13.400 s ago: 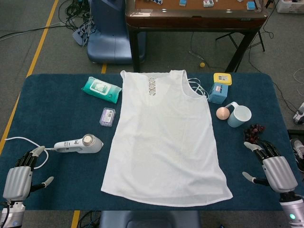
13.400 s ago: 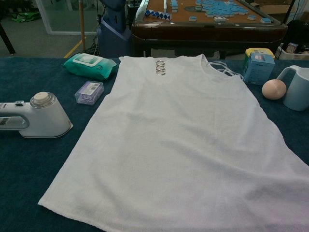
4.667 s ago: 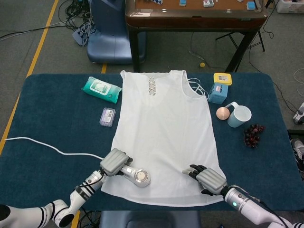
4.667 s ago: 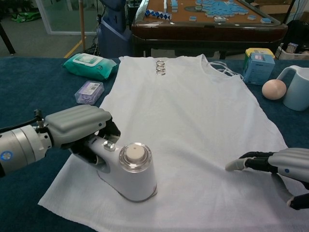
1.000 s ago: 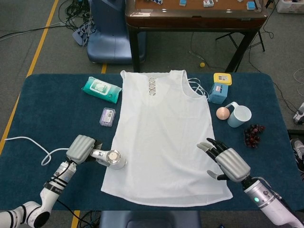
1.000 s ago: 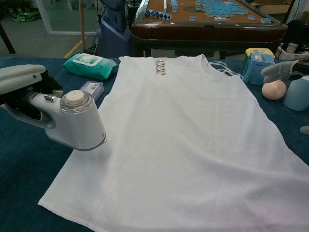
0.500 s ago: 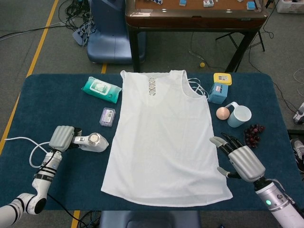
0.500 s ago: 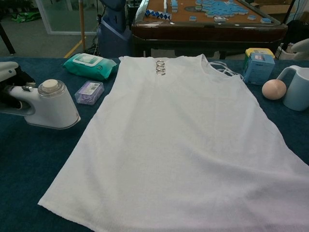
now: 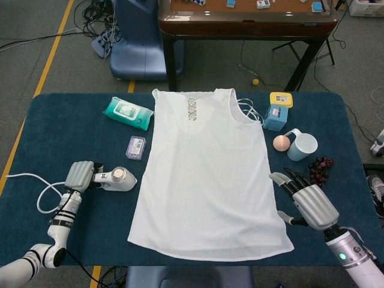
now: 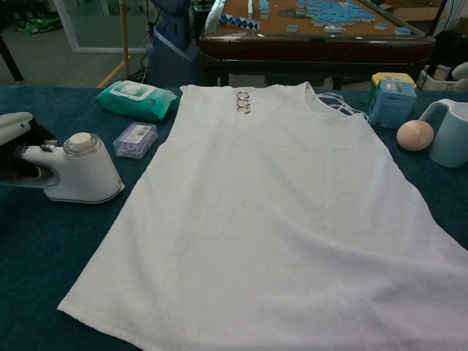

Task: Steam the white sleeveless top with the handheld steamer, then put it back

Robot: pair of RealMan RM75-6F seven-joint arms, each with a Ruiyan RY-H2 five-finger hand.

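steamer [image 10: 77, 178] on table, beside white top [image 10: 278, 212]

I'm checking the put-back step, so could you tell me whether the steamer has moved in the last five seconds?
Yes. The steamer, held by the left hand, has gone from the top's lower hem leftward onto the table, below the small purple packet.

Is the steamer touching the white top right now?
Apart. In the head view, a strip of blue table shows between the steamer and the white top's left edge. The chest view shows that gap too.
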